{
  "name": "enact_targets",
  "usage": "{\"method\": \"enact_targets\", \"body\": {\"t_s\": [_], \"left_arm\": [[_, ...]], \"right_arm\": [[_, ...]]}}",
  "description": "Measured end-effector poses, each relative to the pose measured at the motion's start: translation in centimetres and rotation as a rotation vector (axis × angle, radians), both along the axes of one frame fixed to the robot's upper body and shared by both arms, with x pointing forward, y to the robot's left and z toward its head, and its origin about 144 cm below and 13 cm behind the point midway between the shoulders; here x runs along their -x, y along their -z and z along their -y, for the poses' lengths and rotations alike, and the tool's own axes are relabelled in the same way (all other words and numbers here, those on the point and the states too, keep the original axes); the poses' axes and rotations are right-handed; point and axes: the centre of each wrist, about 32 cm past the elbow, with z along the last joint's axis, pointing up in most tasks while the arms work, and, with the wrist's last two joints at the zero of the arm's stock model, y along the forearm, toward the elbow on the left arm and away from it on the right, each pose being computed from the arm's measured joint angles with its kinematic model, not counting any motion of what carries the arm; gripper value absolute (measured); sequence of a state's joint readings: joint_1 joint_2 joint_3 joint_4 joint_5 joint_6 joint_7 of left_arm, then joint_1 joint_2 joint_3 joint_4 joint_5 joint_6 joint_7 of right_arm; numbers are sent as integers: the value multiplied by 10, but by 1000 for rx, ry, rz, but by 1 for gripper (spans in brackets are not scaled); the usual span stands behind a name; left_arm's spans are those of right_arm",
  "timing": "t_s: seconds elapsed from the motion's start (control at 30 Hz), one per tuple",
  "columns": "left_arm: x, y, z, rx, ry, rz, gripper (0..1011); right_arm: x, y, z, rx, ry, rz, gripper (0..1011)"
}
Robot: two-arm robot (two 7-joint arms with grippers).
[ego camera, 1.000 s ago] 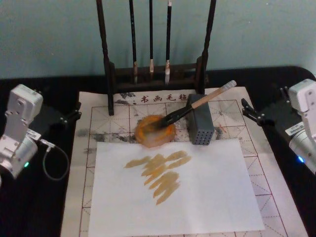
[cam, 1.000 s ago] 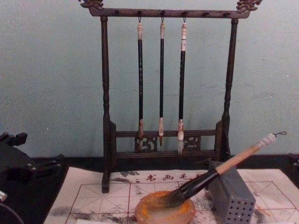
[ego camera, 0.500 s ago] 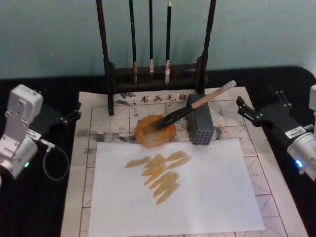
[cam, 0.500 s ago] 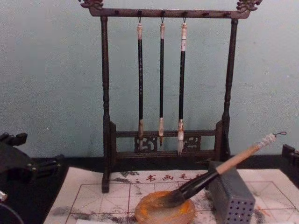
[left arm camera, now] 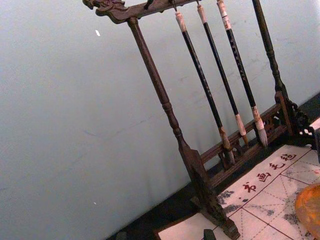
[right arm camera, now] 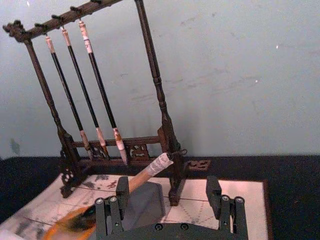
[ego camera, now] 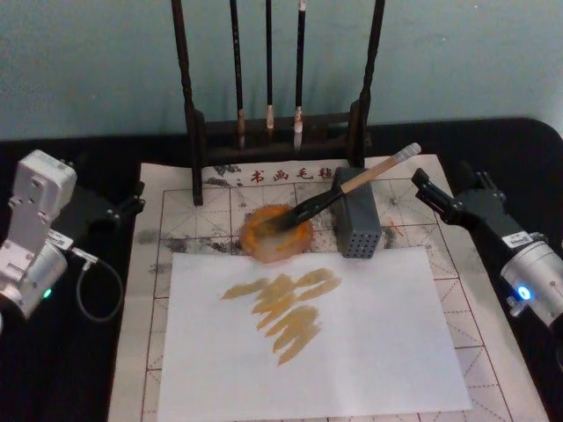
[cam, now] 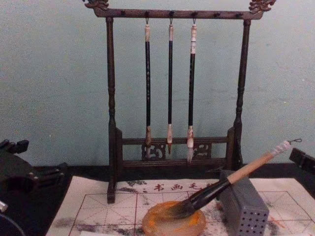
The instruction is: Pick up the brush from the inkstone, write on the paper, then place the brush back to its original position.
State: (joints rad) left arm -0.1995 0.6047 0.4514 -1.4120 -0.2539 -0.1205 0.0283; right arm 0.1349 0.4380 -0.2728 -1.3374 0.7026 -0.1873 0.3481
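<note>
Two arms on watch | left gripper (ego camera: 134,200) parked at table's left | brush (ego camera: 352,185) looks light, stiff, slick-handled: bristles in the dish (ego camera: 274,237), handle propped across the grey block (ego camera: 356,220), so grab bare wood mid-handle | right gripper (right arm camera: 168,192) spread wide, level, just right of brush's wrapped end, not touching.
</note>
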Motion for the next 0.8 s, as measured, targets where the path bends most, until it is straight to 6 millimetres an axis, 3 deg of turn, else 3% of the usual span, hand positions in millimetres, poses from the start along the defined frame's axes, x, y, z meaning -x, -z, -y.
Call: {"method": "enact_targets", "body": {"t_s": [0.8], "left_arm": [[0,0,0,0,0,0,1001]], "right_arm": [[-38,22,-16,-336,-87,-111,1000]]}}
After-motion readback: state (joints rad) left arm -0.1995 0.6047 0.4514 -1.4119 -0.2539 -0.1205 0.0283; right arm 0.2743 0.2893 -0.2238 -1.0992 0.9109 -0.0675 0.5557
